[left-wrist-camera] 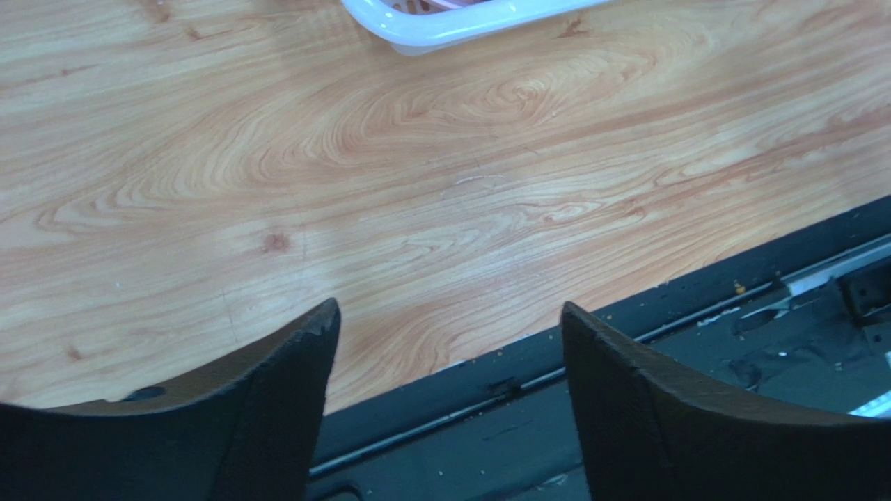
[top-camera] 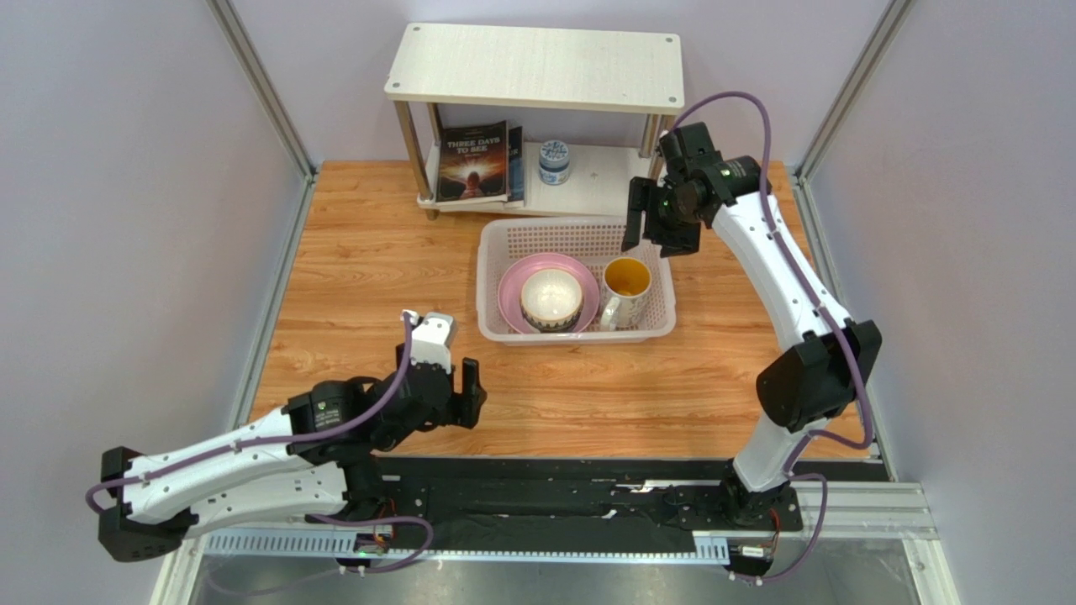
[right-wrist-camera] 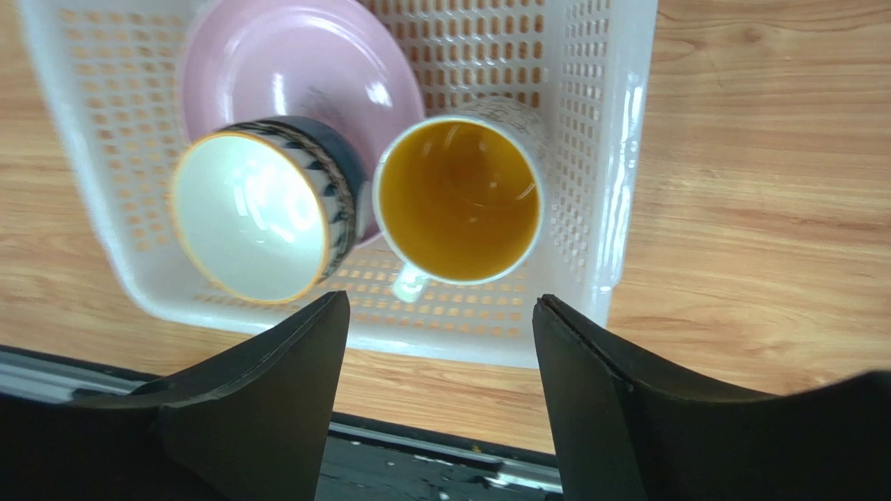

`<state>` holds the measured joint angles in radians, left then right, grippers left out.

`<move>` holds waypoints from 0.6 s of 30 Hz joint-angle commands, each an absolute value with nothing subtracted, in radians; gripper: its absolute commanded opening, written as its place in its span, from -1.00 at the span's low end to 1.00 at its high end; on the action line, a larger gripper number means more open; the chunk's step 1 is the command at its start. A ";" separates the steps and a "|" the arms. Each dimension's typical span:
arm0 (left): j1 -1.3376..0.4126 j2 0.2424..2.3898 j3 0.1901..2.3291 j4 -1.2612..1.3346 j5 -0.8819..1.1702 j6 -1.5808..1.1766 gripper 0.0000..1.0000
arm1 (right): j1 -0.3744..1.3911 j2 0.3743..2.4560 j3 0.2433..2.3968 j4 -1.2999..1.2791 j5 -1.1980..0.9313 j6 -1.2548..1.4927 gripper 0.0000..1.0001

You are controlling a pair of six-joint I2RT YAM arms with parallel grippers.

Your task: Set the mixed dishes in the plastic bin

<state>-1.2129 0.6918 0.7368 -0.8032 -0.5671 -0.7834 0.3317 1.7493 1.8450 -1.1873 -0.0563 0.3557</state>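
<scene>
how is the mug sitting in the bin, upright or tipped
Upright: the mug stands on the bin floor beside the pink plate, its round rim and yellow inside facing up in both views.

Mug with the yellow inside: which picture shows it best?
The right wrist view. It looks straight down into the mug, big and close, handle showing. The top view shows it small, standing in the plastic bin. The left wrist view misses it, showing only the bin's rim.
</scene>
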 commanded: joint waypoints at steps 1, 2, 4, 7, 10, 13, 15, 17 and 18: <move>-1.097 0.695 0.859 -0.910 -0.510 -0.842 0.70 | 0.342 1.564 1.835 -1.172 -0.097 0.478 0.43; -0.992 0.692 0.873 -0.946 -0.409 -0.848 0.71 | 0.339 1.519 1.794 -1.113 -0.084 0.498 0.44; -0.902 0.674 0.911 -0.983 -0.324 -0.847 0.72 | 0.330 1.377 1.656 -1.060 -0.069 0.547 0.44; -0.833 0.646 0.984 -1.054 -0.322 -0.830 0.74 | 0.325 1.196 1.518 -0.988 -0.075 0.577 0.43; -0.812 0.653 1.078 -1.181 -0.348 -0.883 0.98 | 0.325 1.073 1.340 -0.963 -0.055 0.621 0.43; -0.782 0.719 1.191 -1.323 -0.301 -0.897 0.99 | 0.324 0.922 1.201 -0.974 -0.009 0.661 0.43; -0.779 0.771 1.261 -1.371 -0.278 -0.900 0.99 | 0.322 0.829 1.151 -1.000 0.044 0.678 0.43; -0.779 0.853 1.376 -1.422 -0.265 -0.916 0.99 | 0.322 0.784 1.135 -1.026 0.064 0.702 0.42; -0.779 0.876 1.414 -1.437 -0.259 -0.919 0.99 | 0.322 0.760 1.131 -1.031 0.072 0.710 0.42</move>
<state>-0.7845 0.7574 1.2629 -1.2816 -0.3176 -0.8837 0.3260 0.8307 1.1553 -1.0359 -0.0063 0.6395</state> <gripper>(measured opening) 0.992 0.713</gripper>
